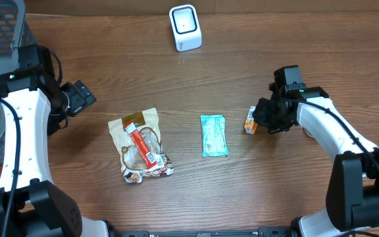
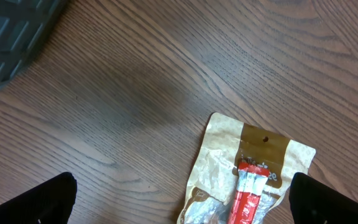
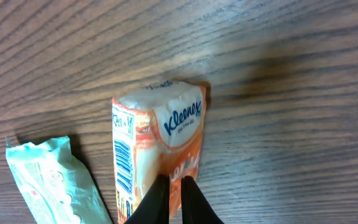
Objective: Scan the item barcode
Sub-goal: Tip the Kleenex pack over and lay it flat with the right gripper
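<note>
Right jaws nearly closed, touching tissue pack (image 3: 160,143); left jaws wide

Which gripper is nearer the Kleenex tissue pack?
Right. The right gripper is shut with its tips at the tissue pack; the left gripper hangs open beside the snack pouch, well away.

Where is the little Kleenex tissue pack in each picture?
Overhead: tissues right of the middle.
Left wrist: not in it.
Right wrist: tissues in the middle.
Shared landmark: the teal packet, left of the tissues in the overhead and right wrist views.
</note>
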### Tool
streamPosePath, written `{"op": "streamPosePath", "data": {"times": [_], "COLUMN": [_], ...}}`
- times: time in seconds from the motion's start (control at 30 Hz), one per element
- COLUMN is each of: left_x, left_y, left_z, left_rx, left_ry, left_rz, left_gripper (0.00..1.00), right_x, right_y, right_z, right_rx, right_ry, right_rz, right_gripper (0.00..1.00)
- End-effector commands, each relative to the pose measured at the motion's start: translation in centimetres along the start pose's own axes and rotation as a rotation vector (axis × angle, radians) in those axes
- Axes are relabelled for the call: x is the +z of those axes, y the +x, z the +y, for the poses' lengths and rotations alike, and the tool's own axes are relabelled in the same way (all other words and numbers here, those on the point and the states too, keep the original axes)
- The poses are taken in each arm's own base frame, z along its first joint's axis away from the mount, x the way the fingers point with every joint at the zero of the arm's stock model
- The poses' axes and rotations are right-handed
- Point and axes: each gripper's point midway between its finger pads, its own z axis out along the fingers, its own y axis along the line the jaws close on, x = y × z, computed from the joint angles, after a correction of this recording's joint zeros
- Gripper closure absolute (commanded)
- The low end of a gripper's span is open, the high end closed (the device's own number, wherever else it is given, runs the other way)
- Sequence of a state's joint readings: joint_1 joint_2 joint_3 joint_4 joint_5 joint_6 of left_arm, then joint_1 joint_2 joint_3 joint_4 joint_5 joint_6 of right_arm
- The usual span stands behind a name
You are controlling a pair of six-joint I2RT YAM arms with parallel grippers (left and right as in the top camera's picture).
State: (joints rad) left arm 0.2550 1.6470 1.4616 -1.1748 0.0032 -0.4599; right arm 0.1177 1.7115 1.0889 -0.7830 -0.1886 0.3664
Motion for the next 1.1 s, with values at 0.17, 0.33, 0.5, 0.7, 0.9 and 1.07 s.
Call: {"op": "streamPosePath", "data": {"times": [0.17, 0.33, 0.5, 0.7, 0.9, 1.07], "left_x": [-0.51, -0.51, -0.51, -0.51, -0.51, -0.51], "left_y": [-0.48, -0.48, -0.48, -0.48, -0.48, -0.48], "left_z": [-0.43, -0.43, -0.43, -0.43, -0.43, -0.43], "left_rx": [0.025, 0.025, 0.025, 0.025, 0.025, 0.025], "left_ry": [0.007, 0.007, 0.007, 0.007, 0.007, 0.007], "left_rz": [-0.021, -0.021, -0.021, -0.021, -0.021, -0.021], "left_gripper": [0.00, 0.00, 0.00, 0.00, 0.00, 0.00], "right_x": [0.22, 0.25, 0.25, 0.26, 0.26, 0.25], "right_y": [0.05, 0.02, -0.16, -0.18, -0.19, -0.22], "right_z": [0.22, 0.22, 0.31, 0.35, 0.36, 0.37], "right_rx": [0.003, 0.003, 0.001, 0.001, 0.005, 0.029], "right_ry": [-0.017, -0.017, -0.021, -0.022, -0.022, -0.023], "right_rz": [0.001, -0.001, -0.008, -0.009, -0.010, -0.010], "right_gripper": [0.90, 0.89, 0.89, 0.87, 0.86, 0.85]}}
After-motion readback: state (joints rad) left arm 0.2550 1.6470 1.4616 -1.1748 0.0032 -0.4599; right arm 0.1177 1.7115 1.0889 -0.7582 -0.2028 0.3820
